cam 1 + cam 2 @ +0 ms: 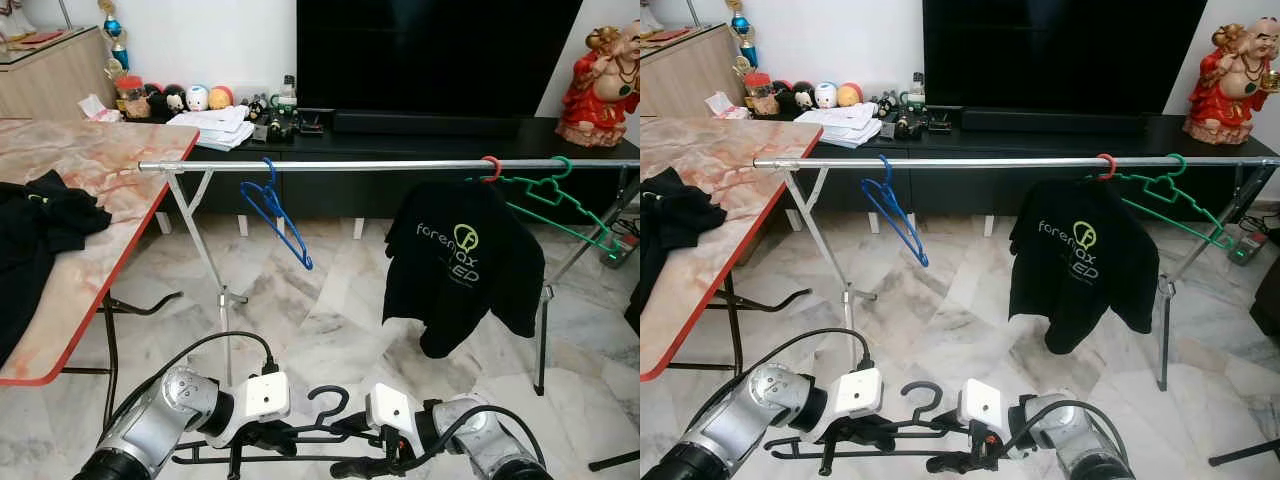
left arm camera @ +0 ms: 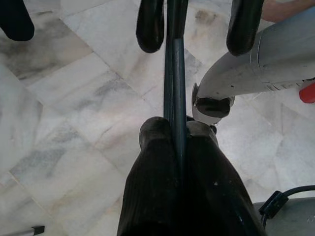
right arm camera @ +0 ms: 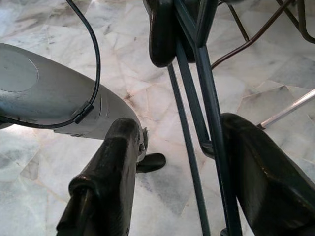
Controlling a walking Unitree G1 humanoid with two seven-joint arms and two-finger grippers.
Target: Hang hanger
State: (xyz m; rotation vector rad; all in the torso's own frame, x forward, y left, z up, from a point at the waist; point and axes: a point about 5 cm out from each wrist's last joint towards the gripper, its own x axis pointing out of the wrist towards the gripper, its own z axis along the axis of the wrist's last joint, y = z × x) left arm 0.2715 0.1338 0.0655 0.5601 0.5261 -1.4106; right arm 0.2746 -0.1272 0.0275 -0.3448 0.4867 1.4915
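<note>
A silver clothes rail (image 1: 400,164) spans the room over the marble floor, carrying a black T-shirt (image 1: 462,265) on a red hanger, a green hanger (image 1: 560,205) and a blue hanger (image 1: 275,210). Low in front of the robot, the black hanger (image 1: 300,430) lies level between both arms. The left gripper (image 2: 176,142) pinches its bar tight; the right gripper (image 3: 177,162) has its fingers spread around the hanger's bars

Both eye views look forward and down at the clothes rail (image 1: 400,164); both wrist views look closely along their fingers at the marble floor (image 2: 59,98).
</note>
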